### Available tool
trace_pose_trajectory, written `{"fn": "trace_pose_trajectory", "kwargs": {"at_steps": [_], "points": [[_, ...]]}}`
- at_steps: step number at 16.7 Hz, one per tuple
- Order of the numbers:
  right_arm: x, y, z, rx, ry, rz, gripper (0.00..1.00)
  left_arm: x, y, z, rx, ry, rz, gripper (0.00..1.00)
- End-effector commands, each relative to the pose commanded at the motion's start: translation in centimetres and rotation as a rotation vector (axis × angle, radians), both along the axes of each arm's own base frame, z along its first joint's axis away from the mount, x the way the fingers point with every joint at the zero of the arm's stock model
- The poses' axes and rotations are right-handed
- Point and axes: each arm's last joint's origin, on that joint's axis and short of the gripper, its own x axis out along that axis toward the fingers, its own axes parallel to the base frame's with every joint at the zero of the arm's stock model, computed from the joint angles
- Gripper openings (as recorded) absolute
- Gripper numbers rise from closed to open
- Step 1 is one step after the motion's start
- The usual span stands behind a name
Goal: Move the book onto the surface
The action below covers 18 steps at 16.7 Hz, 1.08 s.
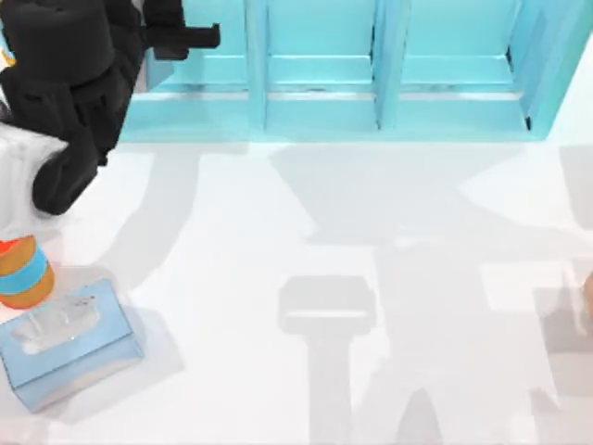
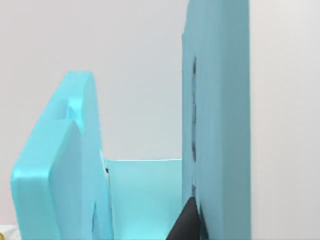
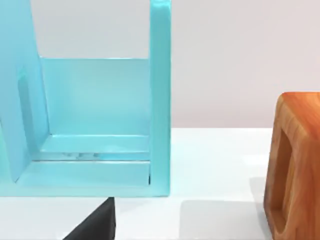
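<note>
While the white desk [image 1: 371,278] takes up most of the top view, broad and plain with grey shadows across it, the light blue shelf unit [image 1: 324,102] runs along its far edge, split by upright walls into open compartments.

The black left arm [image 1: 74,83] stands at the top view's left, at the far corner, over the left end of the shelf unit. A dark part of it juts towards the leftmost compartment. In the left wrist view a tall shelf wall [image 2: 215,125] rises close by, with a dark tip of the left gripper [image 2: 187,226] just beside its foot. Whether the jaws are apart or together cannot be told. A teal slab [image 2: 55,170] with rounded edges leans on the other side of that gap. Whether it is the book or a part of the shelf cannot be told, so the book's place stays uncertain.

Near the desk's front left corner lies a pale blue tissue box [image 1: 65,343], and touching its far side stands an orange and blue banded object [image 1: 23,273].

In the right wrist view a wooden block [image 3: 295,165] with a recessed face rests on the desk beside the shelf's end wall [image 3: 160,100], apart from it. A dark tip of the right gripper [image 3: 95,224] shows there too, and the state of its jaws cannot be told.
</note>
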Motion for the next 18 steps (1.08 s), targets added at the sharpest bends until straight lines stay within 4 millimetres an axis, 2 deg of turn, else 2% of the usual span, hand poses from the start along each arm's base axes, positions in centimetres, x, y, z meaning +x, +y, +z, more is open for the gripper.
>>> {"fn": "trace_pose_trajectory", "kwargs": {"at_steps": [8,11,13,18], "points": [[0.0,0.0,0.0,0.0,0.0,0.0,1.0,-5.9,1.0,3.1,0.0,0.003,-0.001,0.0],[0.0,0.0,0.0,0.0,0.0,0.0,1.0,-8.1,1.4,3.7,0.005,0.009,-0.002,0.0],[0.0,0.0,0.0,0.0,0.0,0.0,1.0,-8.7,1.5,3.7,0.006,0.011,-0.002,0.0],[0.0,0.0,0.0,0.0,0.0,0.0,1.0,-8.5,1.5,3.6,0.011,0.016,0.002,0.0]]}}
